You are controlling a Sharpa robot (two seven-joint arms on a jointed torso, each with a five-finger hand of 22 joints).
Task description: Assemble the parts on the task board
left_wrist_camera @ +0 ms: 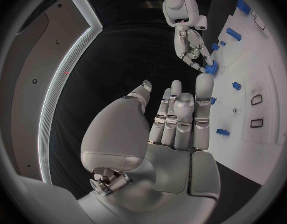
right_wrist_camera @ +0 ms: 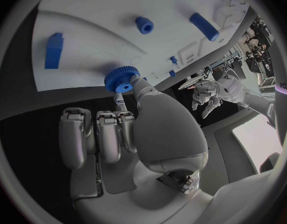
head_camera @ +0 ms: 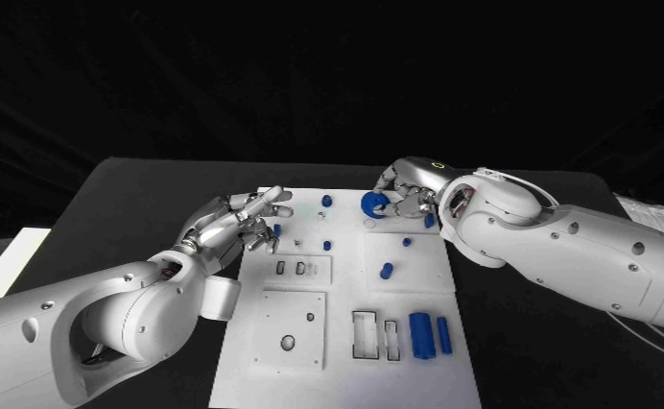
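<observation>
Holding blue gear point(head_camera: 375, 204) in right robot hand point(head_camera: 406, 202) over white board's point(head_camera: 346, 371) far edge | left robot hand point(head_camera: 247, 221) open, empty, beside board's left edge, farther from gear

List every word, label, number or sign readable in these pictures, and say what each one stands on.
"ed": dark letters cut off at the rim of the right wrist view, on a pale surface; the rest is out of frame.
Nothing readable on the task board, the blue gear that the right hand holds, the left hand or the arms.
</observation>
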